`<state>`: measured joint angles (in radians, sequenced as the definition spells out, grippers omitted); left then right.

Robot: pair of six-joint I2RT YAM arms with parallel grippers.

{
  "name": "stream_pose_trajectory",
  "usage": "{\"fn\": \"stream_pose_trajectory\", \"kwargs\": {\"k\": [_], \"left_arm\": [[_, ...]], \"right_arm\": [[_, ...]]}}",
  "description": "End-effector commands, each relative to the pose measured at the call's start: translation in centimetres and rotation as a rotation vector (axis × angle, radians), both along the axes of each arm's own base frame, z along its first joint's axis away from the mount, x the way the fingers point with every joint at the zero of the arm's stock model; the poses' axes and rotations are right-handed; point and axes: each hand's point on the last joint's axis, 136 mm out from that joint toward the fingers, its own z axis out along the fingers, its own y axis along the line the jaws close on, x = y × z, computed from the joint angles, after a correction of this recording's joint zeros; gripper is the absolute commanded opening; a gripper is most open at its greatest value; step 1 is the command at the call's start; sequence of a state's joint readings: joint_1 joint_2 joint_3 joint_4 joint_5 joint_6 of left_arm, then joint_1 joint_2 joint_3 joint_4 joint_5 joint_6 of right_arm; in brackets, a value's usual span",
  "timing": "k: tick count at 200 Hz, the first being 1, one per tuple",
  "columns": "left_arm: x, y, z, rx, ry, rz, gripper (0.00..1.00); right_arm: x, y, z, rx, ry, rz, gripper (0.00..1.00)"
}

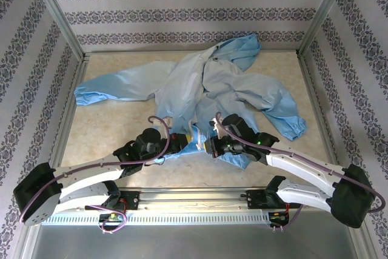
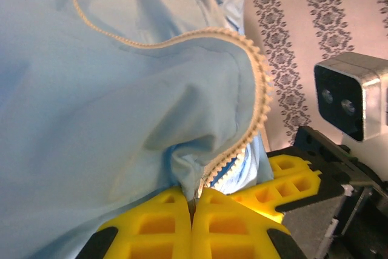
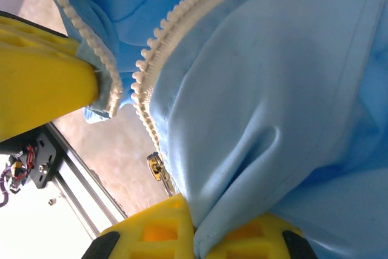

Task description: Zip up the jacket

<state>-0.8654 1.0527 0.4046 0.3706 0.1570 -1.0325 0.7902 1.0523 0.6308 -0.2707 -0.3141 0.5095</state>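
Jacket (image 1: 206, 83) lies mid surface (image 1: 103, 125), hem lifted btwn arms. Left pincer (image 2: 191, 203) & right pincer (image 3: 194, 219) both clamped on hem fabric by zipper teeth (image 2: 262, 89). Risk imo: slick cloth slips out, halves misalign, slider (image 3: 156, 167) jams.

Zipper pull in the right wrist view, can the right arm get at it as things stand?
Probably not at once: the right pincer is shut on a fold of the jacket and would have to let go first. Otherwise the zipper pull sits uncovered, close beside it.
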Motion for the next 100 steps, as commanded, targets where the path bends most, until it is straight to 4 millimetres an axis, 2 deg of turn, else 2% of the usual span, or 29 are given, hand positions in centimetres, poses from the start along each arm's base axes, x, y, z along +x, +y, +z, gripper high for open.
{"fn": "stream_pose_trajectory", "kwargs": {"k": [1,36,100], "left_arm": [[0.4,0.1,1.8,0.014,-0.066,-0.024,0.0],[0.6,-0.3,3.4,-0.021,-0.159,-0.05,0.0],[1.2,0.0,5.0,-0.099,-0.289,-0.013,0.0]], "right_arm": [[0.8,0.6,2.2,0.093,-0.089,0.057,0.0],[1.8,1.2,4.1,0.244,-0.096,0.057,0.0],[1.6,1.6,4.5,0.295,-0.073,0.071,0.0]]}}
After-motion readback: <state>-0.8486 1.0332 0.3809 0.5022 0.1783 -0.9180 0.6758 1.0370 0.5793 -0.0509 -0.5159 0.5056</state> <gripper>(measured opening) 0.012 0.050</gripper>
